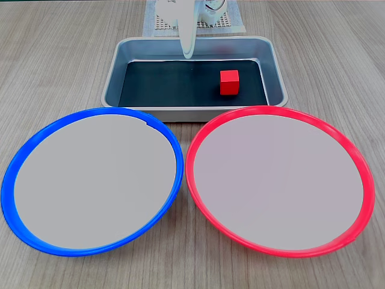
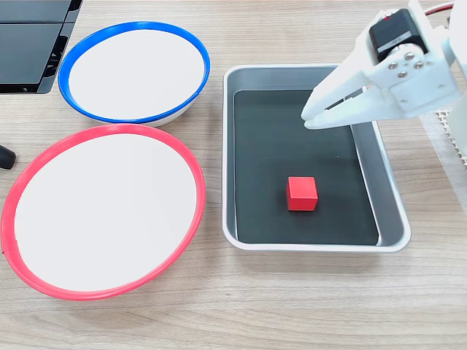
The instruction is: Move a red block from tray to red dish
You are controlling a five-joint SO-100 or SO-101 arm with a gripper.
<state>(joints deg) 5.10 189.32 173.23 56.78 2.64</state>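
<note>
In a fixed view from the front, we see the red block (image 1: pixel 229 82) lying in the tray (image 1: pixel 114 75), right of centre, and the red dish (image 1: pixel 280 180) bare, so we judge nothing done yet. The gripper (image 1: pixel 189 53) hangs above the tray's far side.

In a fixed view from above, the gripper (image 2: pixel 314 117) hovers well apart from the block (image 2: pixel 301 193), its fingers together or nearly so, holding nothing. We read no writing anywhere.

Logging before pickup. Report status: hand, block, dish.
Hand above the tray, holding nothing, jaws nearly shut. Red block on tray floor, untouched. Red dish bare; path unobstructed.
</note>
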